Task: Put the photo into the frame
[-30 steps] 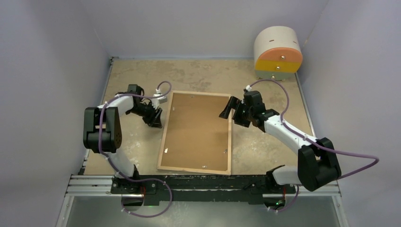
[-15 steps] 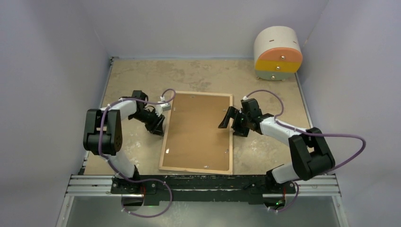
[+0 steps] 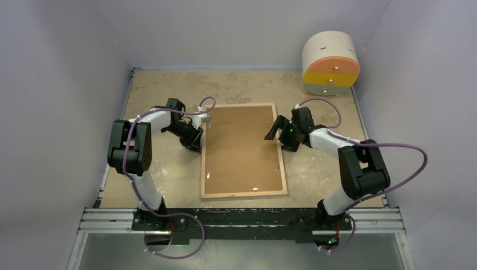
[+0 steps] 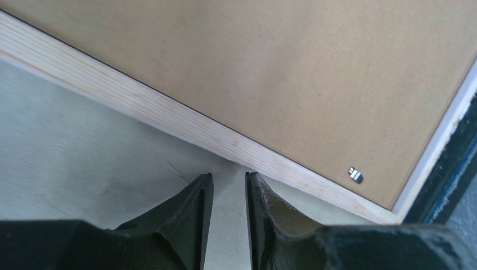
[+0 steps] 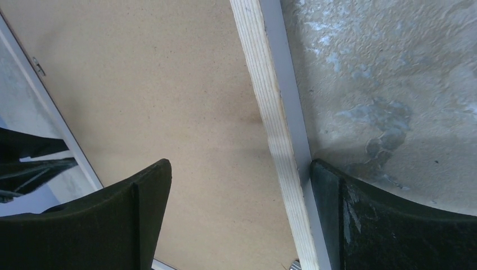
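The frame (image 4: pixel 185 121) lies back-up, front hidden — left pincer (image 4: pixel 228 175) narrowly spread, right pincer (image 5: pixel 241 163) wide astride its edge.

The left arm (image 3: pixel 147 121) and right arm (image 3: pixel 332 142) are each built of white links between bulky black joint housings. A purple cable (image 3: pixel 396 147) loops loosely along each to a white plug (image 3: pixel 203 118) just behind the tool. The left gripper (image 4: pixel 225 179) and right gripper (image 5: pixel 239 169) carry matte black, tapering fingers (image 4: pixel 188 211), scuffed pale on their inner faces.
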